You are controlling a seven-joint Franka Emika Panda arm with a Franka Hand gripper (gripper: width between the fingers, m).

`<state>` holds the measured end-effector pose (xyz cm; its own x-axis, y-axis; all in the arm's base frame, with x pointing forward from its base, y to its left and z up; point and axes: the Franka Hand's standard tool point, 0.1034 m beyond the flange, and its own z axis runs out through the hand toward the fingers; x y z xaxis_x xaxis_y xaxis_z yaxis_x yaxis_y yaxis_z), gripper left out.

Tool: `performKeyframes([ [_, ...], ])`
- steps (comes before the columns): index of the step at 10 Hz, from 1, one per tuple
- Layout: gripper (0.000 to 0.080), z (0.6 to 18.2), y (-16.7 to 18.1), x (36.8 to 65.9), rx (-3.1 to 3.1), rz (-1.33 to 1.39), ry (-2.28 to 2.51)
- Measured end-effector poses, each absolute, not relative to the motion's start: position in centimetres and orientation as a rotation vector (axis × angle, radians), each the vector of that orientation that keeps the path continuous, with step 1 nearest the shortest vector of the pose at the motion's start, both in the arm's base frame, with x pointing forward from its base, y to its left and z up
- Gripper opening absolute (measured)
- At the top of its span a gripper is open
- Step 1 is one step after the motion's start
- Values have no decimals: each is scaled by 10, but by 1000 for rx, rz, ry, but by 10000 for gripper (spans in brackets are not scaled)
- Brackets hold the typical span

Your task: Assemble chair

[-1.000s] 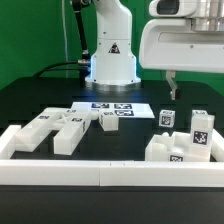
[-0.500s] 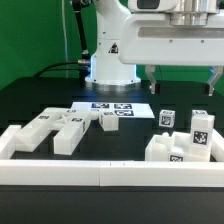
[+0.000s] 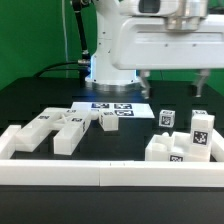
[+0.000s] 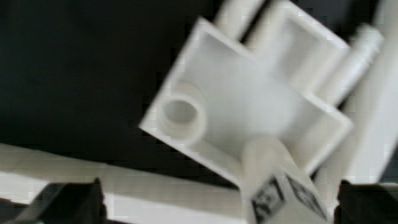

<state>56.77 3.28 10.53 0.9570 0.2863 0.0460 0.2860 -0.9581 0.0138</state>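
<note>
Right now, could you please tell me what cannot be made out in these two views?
- Wrist view: motion blur makes the tag on the white slab unreadable.
- Exterior view: the border rail hides the nearest chair parts' bases.
- Exterior view: the top edge cuts off the arm above the pincer.

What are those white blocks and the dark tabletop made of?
The white blocks look like hard plastic, matt: uniform colour, crisp edges, no grain. Their tags seem printed stickers, flat black-and-white. The tabletop looks matt black, barely reflecting; its material is unclear.
</note>
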Motion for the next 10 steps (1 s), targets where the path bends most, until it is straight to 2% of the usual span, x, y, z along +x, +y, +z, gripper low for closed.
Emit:
performKeyframes([
  [3,648,99,1,552,3091,83,463],
  [8,648,97,1,550,3090,78,466],
  [10,648,84,-16,526,3079,39,528],
])
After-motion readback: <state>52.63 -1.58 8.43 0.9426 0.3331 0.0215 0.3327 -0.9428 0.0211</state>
